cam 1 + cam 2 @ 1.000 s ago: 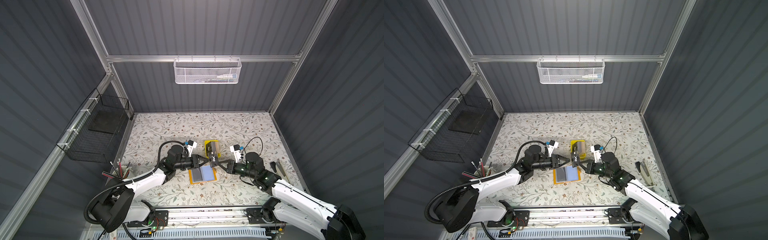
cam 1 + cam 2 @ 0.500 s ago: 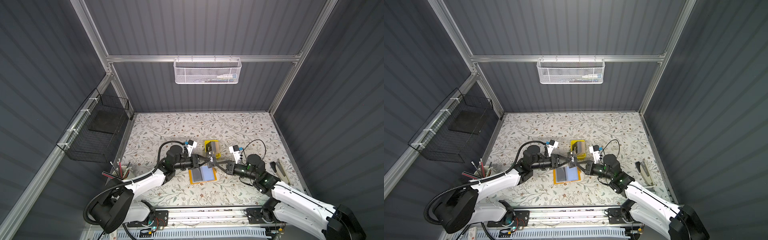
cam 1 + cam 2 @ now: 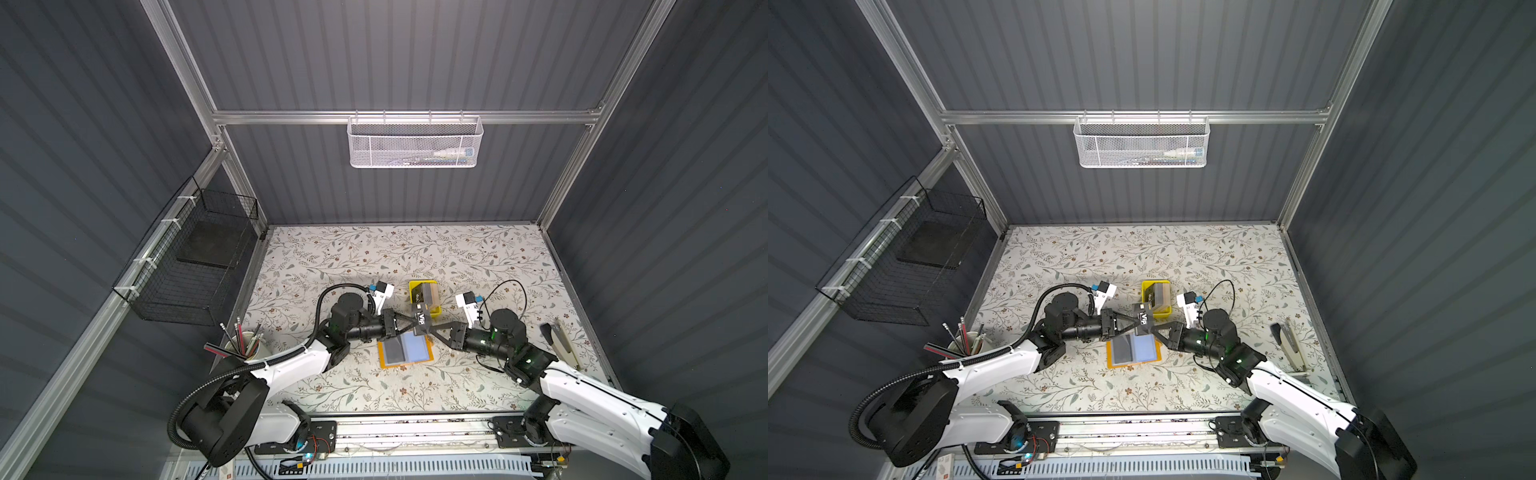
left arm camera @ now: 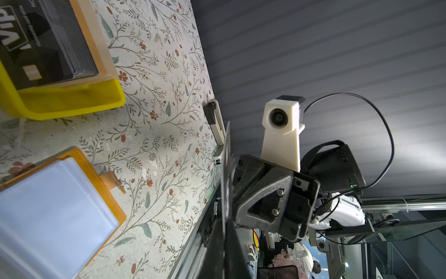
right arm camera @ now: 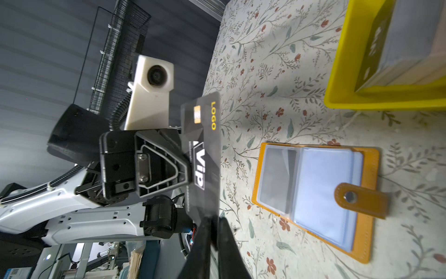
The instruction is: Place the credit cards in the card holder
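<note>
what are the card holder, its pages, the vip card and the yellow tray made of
Card holder: leather or a leather-like material, matte mustard cover with stitched edges and a snap strap. Sleeve pages: soft clear plastic, bluish, showing glare. VIP card: thin stiff plastic, flat, printed black face. Yellow tray: probably moulded hard plastic, smooth with a slight sheen.

Floral-patterned table (image 3: 415,249): the open card holder (image 3: 405,353) lies flat near centre. A yellow tray (image 3: 412,289) stands at its 12 o'clock, apart. A beige stapler (image 3: 563,347) lies at the 3 o'clock edge.
</note>
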Controlling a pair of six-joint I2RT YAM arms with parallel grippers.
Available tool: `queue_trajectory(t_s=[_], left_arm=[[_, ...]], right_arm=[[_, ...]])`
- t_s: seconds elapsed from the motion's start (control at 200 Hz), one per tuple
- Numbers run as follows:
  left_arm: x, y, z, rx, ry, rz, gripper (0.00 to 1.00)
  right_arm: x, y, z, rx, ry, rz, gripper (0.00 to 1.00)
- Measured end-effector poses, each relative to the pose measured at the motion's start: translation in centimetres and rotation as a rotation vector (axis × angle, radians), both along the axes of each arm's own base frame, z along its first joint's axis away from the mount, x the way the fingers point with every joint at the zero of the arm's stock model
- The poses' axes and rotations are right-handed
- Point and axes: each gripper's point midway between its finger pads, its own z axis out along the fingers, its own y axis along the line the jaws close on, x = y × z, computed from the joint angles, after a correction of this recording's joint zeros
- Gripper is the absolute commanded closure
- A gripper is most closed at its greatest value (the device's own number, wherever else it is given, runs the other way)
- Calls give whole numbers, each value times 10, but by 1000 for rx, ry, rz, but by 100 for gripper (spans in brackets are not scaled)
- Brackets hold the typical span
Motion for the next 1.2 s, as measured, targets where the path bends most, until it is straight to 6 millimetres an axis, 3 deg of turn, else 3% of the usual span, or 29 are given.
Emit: queue_trajectory(t_s=[0.26, 0.505, 0.89, 1.201], left_arm=[[-11, 17, -21, 79, 23, 43, 100], [-25, 40, -64, 192, 102, 91, 100], [-23, 48, -86, 251, 129, 132, 100], [-20, 50, -96, 283, 132, 147, 100]], right_arm=[[-11, 8, -17, -205, -30, -33, 78], [-9, -3, -69, -427, 30, -95, 75], [3, -5, -123, -675, 158, -114, 77], [3, -7, -143, -747, 204, -108, 77]])
